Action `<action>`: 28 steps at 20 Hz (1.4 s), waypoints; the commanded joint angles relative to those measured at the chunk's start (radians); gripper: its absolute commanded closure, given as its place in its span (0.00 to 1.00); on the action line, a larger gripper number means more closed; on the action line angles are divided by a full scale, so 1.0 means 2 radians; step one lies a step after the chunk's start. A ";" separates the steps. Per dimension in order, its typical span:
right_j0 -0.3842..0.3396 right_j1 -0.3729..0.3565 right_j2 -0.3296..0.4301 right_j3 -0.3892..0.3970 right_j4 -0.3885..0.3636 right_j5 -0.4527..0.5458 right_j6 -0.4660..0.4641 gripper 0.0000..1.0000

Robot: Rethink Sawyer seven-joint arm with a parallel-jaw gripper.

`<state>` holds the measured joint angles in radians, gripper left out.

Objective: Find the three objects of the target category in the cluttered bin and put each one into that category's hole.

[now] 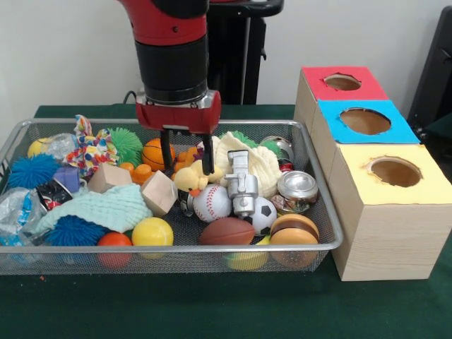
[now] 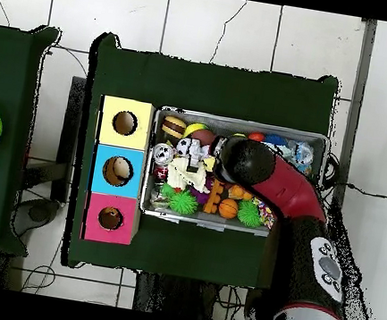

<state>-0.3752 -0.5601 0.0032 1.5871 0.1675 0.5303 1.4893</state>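
The silver wire-mesh bin (image 1: 176, 248) is packed with toys; it also shows in the overhead view (image 2: 239, 123). My gripper (image 1: 188, 158) hangs low over the bin's middle, open, its two black fingers (image 1: 167, 151) well apart. A small orange toy (image 1: 188, 154) lies between them; I cannot make out stripes on it. A pale yellow squishy toy (image 1: 189, 179) sits just below the fingertips. The fingers touch nothing that I can see. In the overhead view the arm (image 2: 272, 175) hides the gripper. A third target toy cannot be told apart.
Three wooden boxes stand beside the bin, with holes in red (image 1: 342, 82), blue (image 1: 365, 121) and yellow (image 1: 395, 171) tops. In the bin lie a baseball (image 1: 212, 203), football (image 1: 226, 231), basketball (image 1: 157, 152), silver robot toy (image 1: 241, 185), can (image 1: 297, 186), wooden blocks (image 1: 159, 192) and blue spiky balls (image 1: 32, 170).
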 commanded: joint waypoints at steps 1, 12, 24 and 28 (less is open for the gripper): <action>0.004 0.033 0.038 0.046 0.028 -0.039 0.119 0.00; 0.029 0.075 -0.002 0.009 0.012 0.065 0.107 0.00; 0.071 0.087 -0.064 -0.040 -0.036 0.187 0.085 0.00; 0.077 0.087 -0.080 -0.049 -0.055 0.212 0.072 0.00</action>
<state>-0.2440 -0.4445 -0.1264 1.5424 0.1332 0.8067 1.4893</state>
